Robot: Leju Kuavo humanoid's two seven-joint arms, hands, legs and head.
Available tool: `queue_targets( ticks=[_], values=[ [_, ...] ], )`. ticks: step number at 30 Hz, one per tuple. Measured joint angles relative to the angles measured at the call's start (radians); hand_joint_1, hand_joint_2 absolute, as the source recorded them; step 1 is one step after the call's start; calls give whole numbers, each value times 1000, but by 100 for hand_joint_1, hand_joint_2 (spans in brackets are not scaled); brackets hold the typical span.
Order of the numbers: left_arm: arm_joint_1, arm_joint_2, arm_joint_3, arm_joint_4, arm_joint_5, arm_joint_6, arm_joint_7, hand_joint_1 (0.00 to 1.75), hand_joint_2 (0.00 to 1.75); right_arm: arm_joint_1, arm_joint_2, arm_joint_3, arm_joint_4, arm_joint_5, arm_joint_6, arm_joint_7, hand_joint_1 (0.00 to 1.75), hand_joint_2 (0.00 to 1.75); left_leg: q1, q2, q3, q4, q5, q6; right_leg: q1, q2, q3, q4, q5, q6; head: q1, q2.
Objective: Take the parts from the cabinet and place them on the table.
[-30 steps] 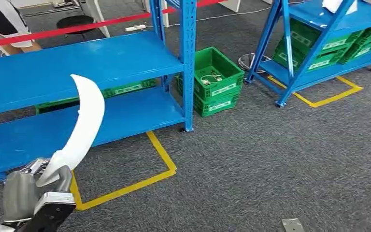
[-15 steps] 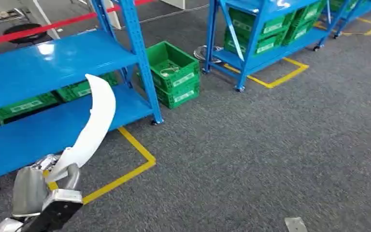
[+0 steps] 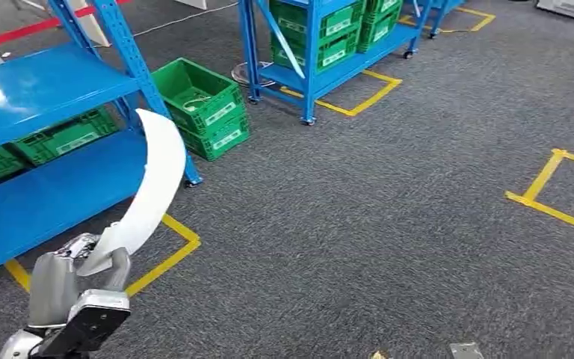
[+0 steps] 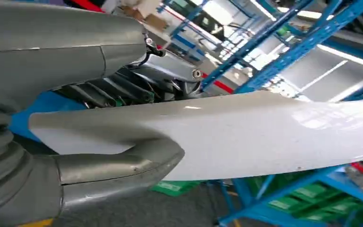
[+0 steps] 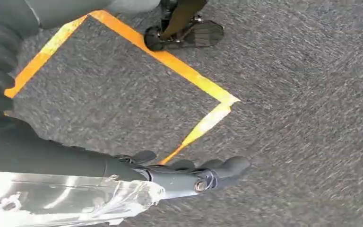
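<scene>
**Part in hand, view swinging off the cabinet**

The left hand (image 3: 75, 288) grips the lower end of a long, curved white part (image 3: 149, 179), thumb (image 4: 123, 165) wrapped across its face in the left wrist view — the part stands up from the fist and arcs over toward the blue cabinet (image 3: 37, 97). Over the last second the whole scene has slid leftward in the head view: the cabinet now sits at the left edge, the green crate (image 3: 202, 105) beside its post has drifted the same way, and a second blue rack (image 3: 321, 45) has come toward the middle. That reads as the robot turning, not the things moving; the part's place against the hand looks unchanged. My judgement: picking is done, carrying is under way.

No tabletop is visible yet, so where the part must go cannot be told. The right hand (image 5: 194, 175) hangs over grey carpet and a yellow tape corner (image 5: 217, 101), its fingers loosely curved with nothing in them — open, as far as I can make out. The part's far tip is cut off in the wrist view.
</scene>
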Motion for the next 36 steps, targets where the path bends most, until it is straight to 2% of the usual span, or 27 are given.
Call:
queue_targets(
  ticks=[2,3,4,5,6,7,8,9,11,12,13,14,17,18,19,20,22,23,25,27,28,29,31,32,33,35,36],
  values=[
    [-4,-4,0,1,9,3,-13,175,175,5,6,-15,0,8,3,-3,0,175,-1,26,-12,-1,21,12,0,25,-12,-14,27,16,2,0],
    [-11,-8,0,2,15,8,-26,175,175,5,9,-26,0,13,6,-7,0,175,3,46,-23,-5,35,18,-1,-11,-19,0,2,14,0,0],
    [-13,-11,-1,3,30,11,-47,175,175,3,16,-35,0,20,14,-11,0,175,2,54,-38,-5,47,29,0,-59,-42,42,-64,16,12,0],
    [-14,-11,0,3,44,16,-66,175,175,1,19,-43,-1,29,22,-16,0,175,1,69,-52,-4,58,30,-1,-85,-65,111,-135,22,13,0],
    [-16,-14,0,5,61,17,-87,175,175,-3,22,-52,-1,38,33,-20,0,175,0,85,-66,-4,71,30,-4,-95,-81,195,-192,27,13,0],
    [-20,-17,-1,7,74,17,-113,175,175,-7,29,-61,-3,48,43,-22,0,175,-1,101,-82,-2,83,29,-6,-100,-93,273,-220,32,13,0],
    [-25,-19,-2,8,93,18,-135,175,175,-9,35,-72,-5,55,53,-18,0,175,-1,114,-96,-1,93,28,-9,-101,-94,319,-212,36,13,0],
    [-30,-21,-2,9,109,19,-156,175,175,-9,41,-82,-9,65,63,-7,0,175,-1,128,-114,2,105,26,-13,-102,-77,330,-176,40,14,0],
    [-40,-25,-3,12,135,22,-193,175,175,-7,55,-106,-19,82,72,10,0,175,0,152,-150,10,125,17,-19,-115,21,231,-103,48,14,0],
    [-45,-27,-3,13,140,23,-203,175,175,-8,61,-113,-24,85,75,13,0,175,0,159,-162,16,133,11,-23,-141,96,137,-108,53,13,0],
    [-46,-28,-3,14,146,24,-207,175,175,-10,68,-119,-29,87,76,15,0,175,-3,167,-172,23,138,4,-19,-178,186,29,-162,58,16,0],
    [-51,-28,-3,14,147,28,-209,175,175,-13,71,-126,-36,89,78,15,0,175,-2,178,-177,31,144,-2,-8,-169,204,-27,-177,38,16,0],
    [-60,-29,-10,18,207,26,-249,175,175,-9,79,-148,-41,92,81,14,0,175,11,207,-176,31,165,-20,1,-144,167,-15,-161,8,25,0],
    [-61,-29,-12,19,249,18,-280,175,175,-6,83,-155,-41,93,84,13,0,175,17,179,-181,36,151,-30,-2,-138,159,-18,-148,-6,26,0],
    [-61,-29,-15,19,291,5,-315,175,175,-6,84,-160,-43,93,86,13,0,175,16,129,-192,63,95,-36,-2,-130,145,-18,-135,-15,23,0],
    [-62,-29,-16,19,359,-23,-355,175,175,-7,85,-163,-45,93,86,11,0,175,15,99,-210,131,22,-37,-2,-121,130,-17,-121,-22,21,0],
    [-71,-29,-18,21,524,-120,-421,175,175,-14,89,-168,-45,97,89,4,0,175,14,82,-248,284,-74,-34,0,-96,101,-15,-91,-25,22,0],
    [-77,-29,-19,23,599,-177,-448,175,175,-15,91,-172,-45,100,89,-2,0,175,13,80,-252,330,-80,-33,1,-84,83,-14,-78,-23,21,0],
    [-87,-29,-22,26,718,-300,-490,175,175,-20,94,-181,-44,107,94,-16,0,175,14,79,-207,305,-24,-30,0,-60,47,-11,-51,-20,22,0],
    [-94,-29,-23,27,820,-403,-520,175,175,-25,95,-192,-43,120,106,-31,0,175,18,58,-95,146,38,-28,-5,-33,15,-4,-28,-11,23,0],
    [-99,-29,-23,28,860,-446,-526,175,175,-27,95,-198,-42,127,112,-37,0,175,22,8,-37,60,18,-28,-4,-22,1,-1,-18,-4,21,0],
    [-101,-29,-24,29,891,-482,-531,175,175,-32,95,-203,-40,134,118,-43,0,175,25,-7,-11,6,3,-24,0,-11,-8,5,-9,2,23,0],
    [-104,-29,-23,33,948,-546,-531,175,175,-33,96,-212,-39,142,131,-52,0,175,17,12,-27,22,10,-20,-3,9,-14,-5,19,13,23,0],
    [-105,-29,-19,36,972,-582,-531,175,175,-30,96,-216,-39,145,140,-52,0,175,13,23,-32,28,16,-12,-3,19,-18,-8,30,20,24,0],
    [-108,-30,-16,39,982,-609,-530,175,175,-24,96,-219,-38,145,147,-53,0,175,24,45,-45,26,28,2,-7,8,-25,-4,27,24,23,0],
    [-110,-36,-14,42,988,-649,-523,175,175,-22,98,-223,-38,147,156,-53,0,175,13,66,-67,27,47,20,1,-75,-60,80,-83,28,34,0],
    [-111,-36,-12,45,986,-658,-520,175,175,-23,99,-223,-38,150,159,-54,0,175,9,81,-80,28,58,22,0,-91,-84,167,-147,31,34,0]
  ],
)
